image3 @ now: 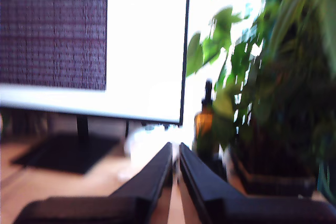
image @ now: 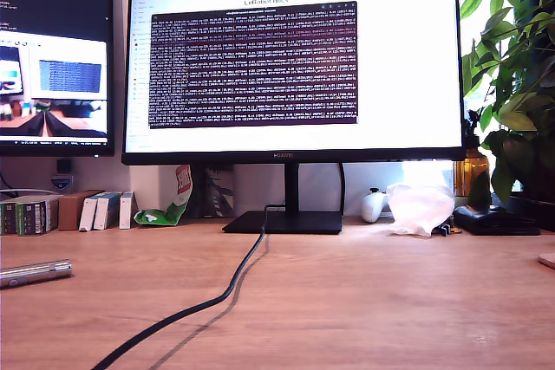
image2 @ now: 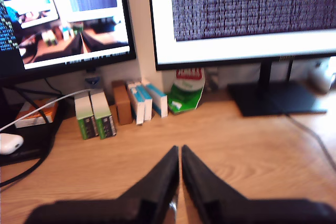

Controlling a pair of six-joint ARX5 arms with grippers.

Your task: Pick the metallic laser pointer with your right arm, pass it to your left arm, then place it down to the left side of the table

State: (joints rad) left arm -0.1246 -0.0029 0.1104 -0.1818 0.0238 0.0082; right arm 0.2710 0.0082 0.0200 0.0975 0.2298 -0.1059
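Laser pointer (image: pixel 35 273) lies on tabletop (image: pixel 364 301) at exterior view's left edge, no arm near it

My first gripper (image2: pixel 180 153): fingers (image2: pixel 163 177) nearly together w/ a thin gap, holding nothing, above bare wood facing small boxes (image2: pixel 94 116). My second gripper (image3: pixel 175 150): fingers likewise almost closed & empty, facing plant (image3: pixel 273 77) & amber bottle (image3: pixel 205 121). Black cable (image: pixel 217 296) runs across tabletop from monitor stand (image: pixel 286 221)
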